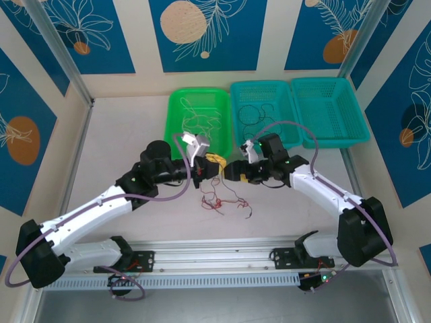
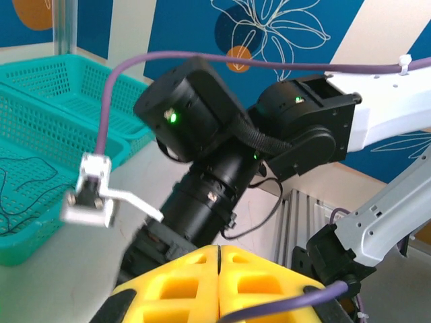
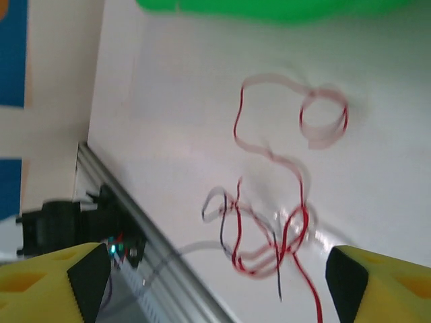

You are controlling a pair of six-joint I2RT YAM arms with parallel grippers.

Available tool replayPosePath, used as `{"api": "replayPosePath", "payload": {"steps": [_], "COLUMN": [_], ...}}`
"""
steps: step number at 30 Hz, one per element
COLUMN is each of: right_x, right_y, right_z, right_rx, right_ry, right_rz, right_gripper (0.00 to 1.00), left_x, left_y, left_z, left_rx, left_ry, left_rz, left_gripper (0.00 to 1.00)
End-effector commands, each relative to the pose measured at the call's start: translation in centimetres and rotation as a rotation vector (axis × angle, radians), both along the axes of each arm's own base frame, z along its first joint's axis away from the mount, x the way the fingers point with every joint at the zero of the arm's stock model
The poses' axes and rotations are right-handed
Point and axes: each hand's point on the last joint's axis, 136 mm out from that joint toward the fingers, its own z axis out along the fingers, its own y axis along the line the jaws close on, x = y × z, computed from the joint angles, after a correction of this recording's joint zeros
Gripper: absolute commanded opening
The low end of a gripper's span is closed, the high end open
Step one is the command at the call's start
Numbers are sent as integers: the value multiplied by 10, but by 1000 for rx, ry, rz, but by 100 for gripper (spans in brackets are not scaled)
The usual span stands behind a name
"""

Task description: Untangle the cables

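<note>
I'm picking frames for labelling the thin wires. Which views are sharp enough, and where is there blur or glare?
Right wrist view: poor, the red cables smear into doubled streaks and the green basket is a soft blob. Left wrist view: mostly crisp, though the white connector looks a little soft. Top external view: sharp, evenly lit, no glare.

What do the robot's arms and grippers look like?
The left arm and right arm are white shells with black joints and green lights, each with a purple cable. The left gripper and right gripper have chunky yellow fingers.
</note>
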Motion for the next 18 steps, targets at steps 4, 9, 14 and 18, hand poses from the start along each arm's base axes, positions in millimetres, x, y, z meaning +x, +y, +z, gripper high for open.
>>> {"api": "replayPosePath", "payload": {"steps": [4, 9, 14, 18], "right_x": [-56, -61, -58, -57], "right_y": [6, 21, 31, 39], "right_z": [-26, -41, -63, -73], "right_rx": [-82, -85, -129, -127], "right_ry": [141, 184, 201, 211], "right_rz": [160, 207, 210, 209], "right_gripper": [90, 91, 90, 85], "left_x": [-16, -19, -22, -22], "left_y": [-1, -1, 1, 3], "left_z": [33, 42, 56, 67], "left_rx": [-63, -78, -100, -114], "left_ry": [-131, -158, -190, -221], "left_rz": [-77, -98, -96, -87], "left_gripper": [0, 0, 0, 0]}}
